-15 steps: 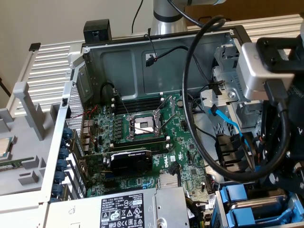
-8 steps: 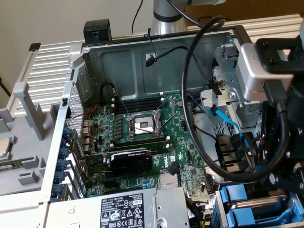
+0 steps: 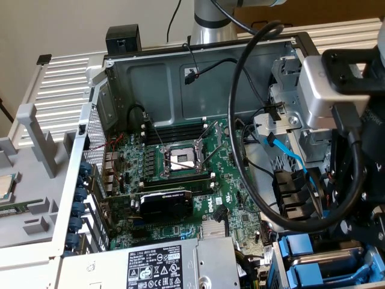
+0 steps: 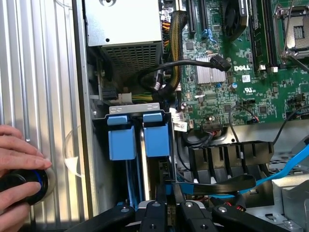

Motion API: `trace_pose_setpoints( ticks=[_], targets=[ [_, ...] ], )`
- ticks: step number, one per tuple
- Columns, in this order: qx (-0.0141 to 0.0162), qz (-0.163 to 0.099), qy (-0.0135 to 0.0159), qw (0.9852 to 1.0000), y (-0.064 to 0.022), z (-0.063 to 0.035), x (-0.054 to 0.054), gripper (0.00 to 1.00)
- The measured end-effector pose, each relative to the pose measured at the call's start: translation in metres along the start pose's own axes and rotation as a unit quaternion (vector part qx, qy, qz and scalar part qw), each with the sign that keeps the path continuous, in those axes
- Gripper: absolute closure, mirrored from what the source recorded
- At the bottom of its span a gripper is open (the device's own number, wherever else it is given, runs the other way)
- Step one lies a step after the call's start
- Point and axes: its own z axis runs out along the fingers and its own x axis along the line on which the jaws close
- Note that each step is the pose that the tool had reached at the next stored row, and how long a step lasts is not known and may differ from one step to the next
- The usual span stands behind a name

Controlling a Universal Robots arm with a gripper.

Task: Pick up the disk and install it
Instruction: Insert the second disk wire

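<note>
The disk stands on edge in the drive cage at the corner of the open computer case, its blue plastic rail end pointing away from me. My gripper sits right over its near edge. The two black fingers are drawn in close on a thin blue-edged part of it. In the exterior view the disk shows as a silver strip between blue frames at the lower right, under my dark wrist.
A second blue caddy sits beside the disk. A blue data cable and black cables run close by. The power supply and motherboard lie in the case. A person's hand rests on a black round knob outside the case.
</note>
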Motion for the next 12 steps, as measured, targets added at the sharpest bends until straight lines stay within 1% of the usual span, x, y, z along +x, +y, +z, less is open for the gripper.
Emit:
trace_pose_setpoints(
  ticks=[8, 12],
  targets=[
    [0.0034, 0.0, -0.0004, 1.0, 0.0005, 0.0003, 0.0001, 0.84],
    [0.0046, 0.0, -0.0005, 1.0, 0.0014, 0.0005, 0.0002, 0.84]
  ],
)
